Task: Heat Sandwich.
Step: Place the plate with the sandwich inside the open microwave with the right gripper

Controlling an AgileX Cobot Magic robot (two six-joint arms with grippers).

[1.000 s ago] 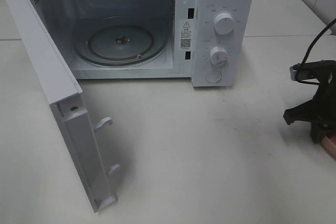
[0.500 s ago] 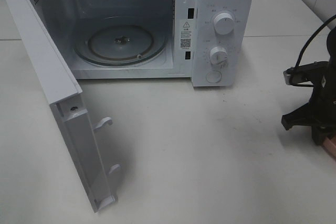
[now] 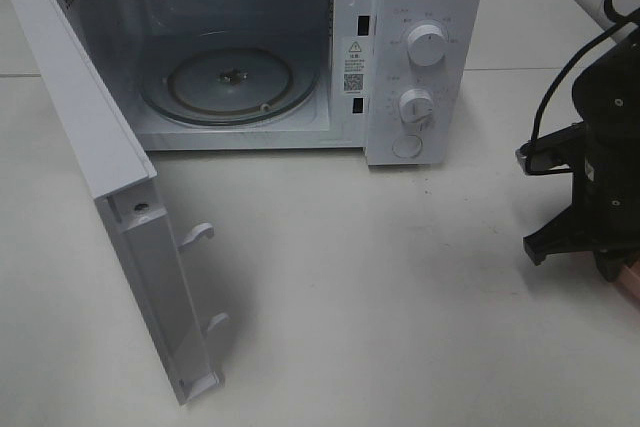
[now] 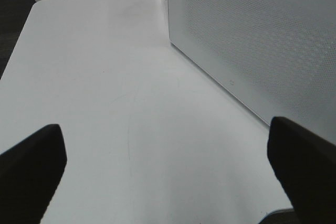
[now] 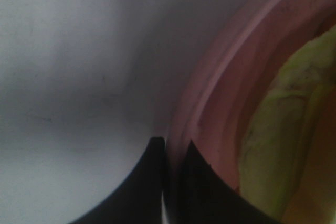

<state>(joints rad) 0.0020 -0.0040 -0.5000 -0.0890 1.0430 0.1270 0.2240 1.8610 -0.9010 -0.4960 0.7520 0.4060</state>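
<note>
Yellow-green along its edge, the bread sandwich (image 5: 278, 129), soft and crushable we judge, lies on the round pink plate (image 5: 220, 103), the safer handhold, its rim clenched in our right gripper (image 5: 173, 177), our left gripper (image 4: 168, 166) gaping beside the white microwave (image 4: 252, 40).

Left hand (image 4: 167, 156) wide, right hand (image 5: 171, 149) clamped.

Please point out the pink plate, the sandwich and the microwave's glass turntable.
pink plate (image 5: 220, 103), right wrist view, on the inner slope just inside its rim.
sandwich (image 5: 273, 129), right wrist view, on its yellowish-green side.
glass turntable (image 3: 195, 87), exterior high view, on the glass left of the hub.
</note>
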